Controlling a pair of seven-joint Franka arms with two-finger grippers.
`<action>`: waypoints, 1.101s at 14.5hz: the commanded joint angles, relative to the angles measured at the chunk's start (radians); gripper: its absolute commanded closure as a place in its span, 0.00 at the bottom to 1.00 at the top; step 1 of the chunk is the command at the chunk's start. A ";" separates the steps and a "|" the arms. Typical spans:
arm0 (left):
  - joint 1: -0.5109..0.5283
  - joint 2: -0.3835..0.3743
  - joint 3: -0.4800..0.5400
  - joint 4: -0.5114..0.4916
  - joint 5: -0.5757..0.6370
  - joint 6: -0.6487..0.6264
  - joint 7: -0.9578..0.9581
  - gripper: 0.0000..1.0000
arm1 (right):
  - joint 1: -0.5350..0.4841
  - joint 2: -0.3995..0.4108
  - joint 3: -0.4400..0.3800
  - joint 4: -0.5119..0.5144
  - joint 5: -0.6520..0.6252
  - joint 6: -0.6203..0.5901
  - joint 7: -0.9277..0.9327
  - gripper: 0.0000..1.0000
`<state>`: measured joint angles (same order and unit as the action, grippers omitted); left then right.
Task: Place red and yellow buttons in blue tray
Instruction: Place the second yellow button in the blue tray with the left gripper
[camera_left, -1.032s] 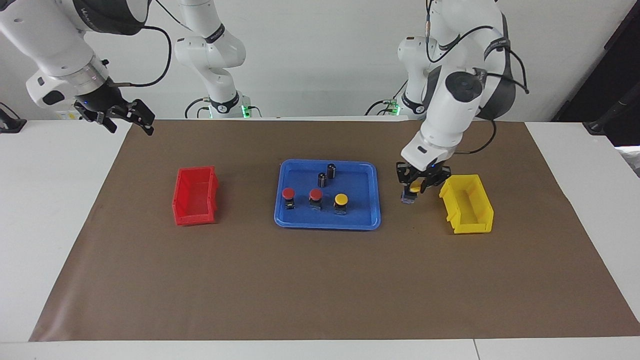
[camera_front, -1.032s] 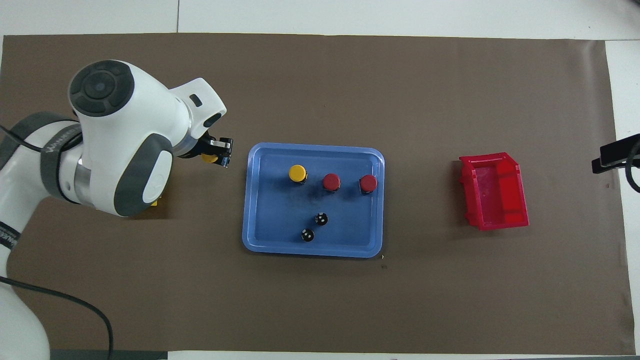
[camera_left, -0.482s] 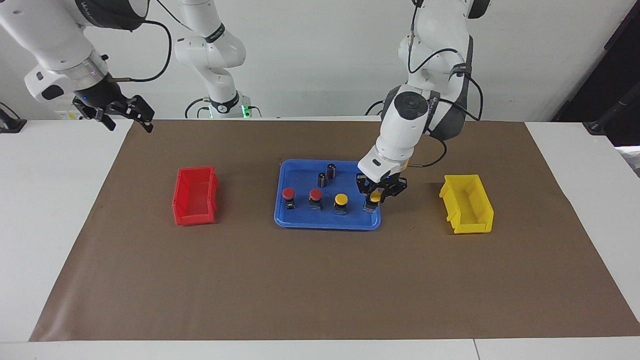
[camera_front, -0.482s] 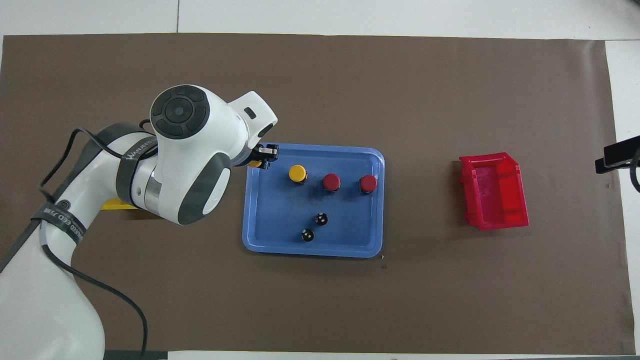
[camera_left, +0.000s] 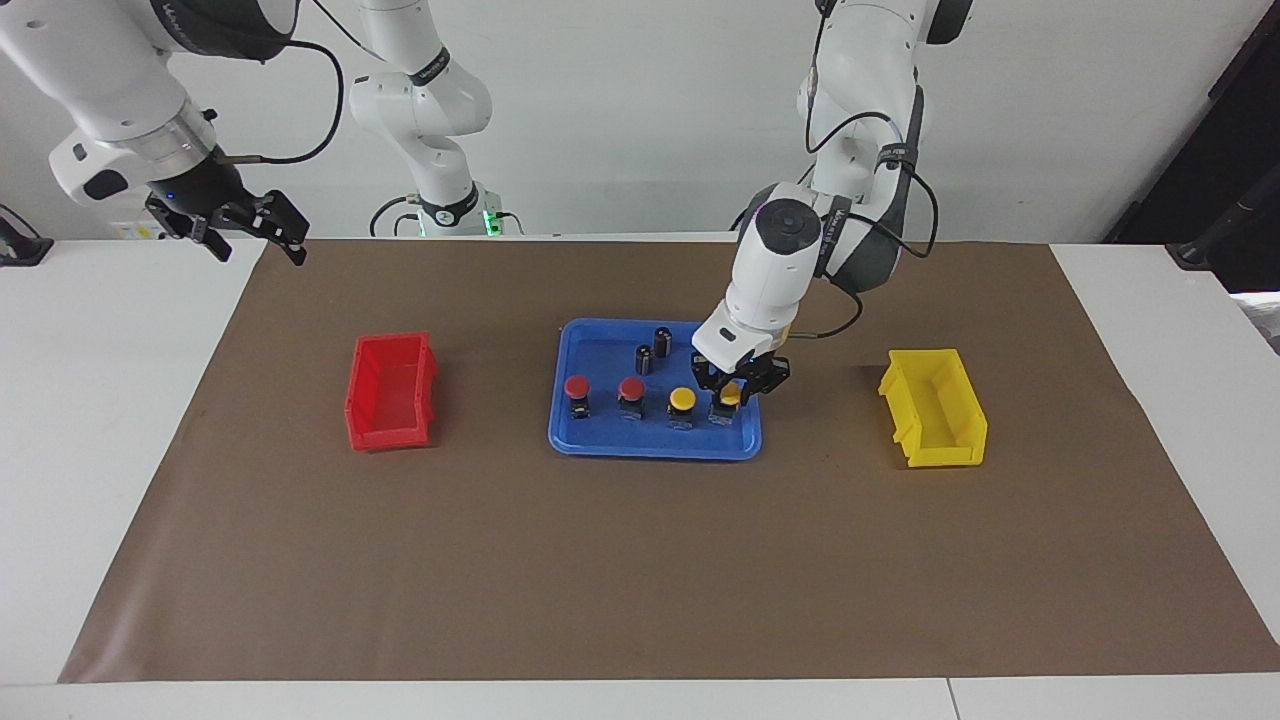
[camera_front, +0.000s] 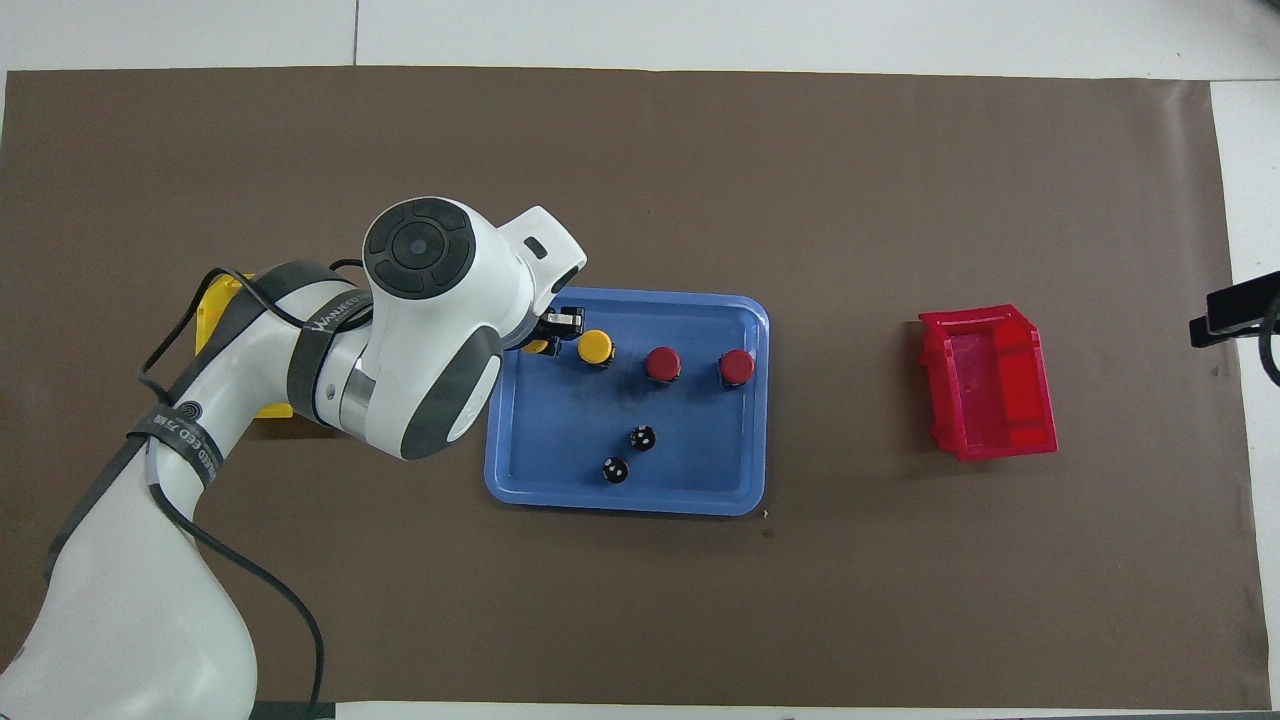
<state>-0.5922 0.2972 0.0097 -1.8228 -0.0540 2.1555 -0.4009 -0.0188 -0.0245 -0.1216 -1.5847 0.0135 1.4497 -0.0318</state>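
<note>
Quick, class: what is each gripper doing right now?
Left gripper: shut on a yellow button, over the blue tray.
Right gripper: open, empty, waiting above the table's edge.

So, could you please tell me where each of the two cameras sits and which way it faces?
Facing view: high across the table, facing the robots; both arms show, the left gripper shut on a yellow button over the blue tray, the right gripper open and waiting.
Overhead view: high above the robots' end, looking steeply down; the left arm and a bit of the right gripper show.
Shared: the tray, red bin, yellow bin.
</note>
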 joint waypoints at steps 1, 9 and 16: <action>-0.014 0.005 0.016 -0.024 -0.012 0.027 -0.012 0.96 | -0.009 -0.017 0.004 -0.020 -0.009 0.012 -0.028 0.00; -0.012 -0.003 0.019 -0.020 -0.012 0.017 -0.015 0.35 | -0.006 -0.017 0.004 -0.018 -0.009 0.011 -0.030 0.00; 0.041 -0.142 0.029 -0.001 -0.004 -0.190 -0.003 0.05 | -0.006 -0.017 0.004 -0.018 -0.009 -0.002 -0.030 0.00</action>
<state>-0.5804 0.2101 0.0304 -1.8090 -0.0543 2.0246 -0.4093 -0.0188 -0.0246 -0.1222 -1.5850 0.0134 1.4492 -0.0322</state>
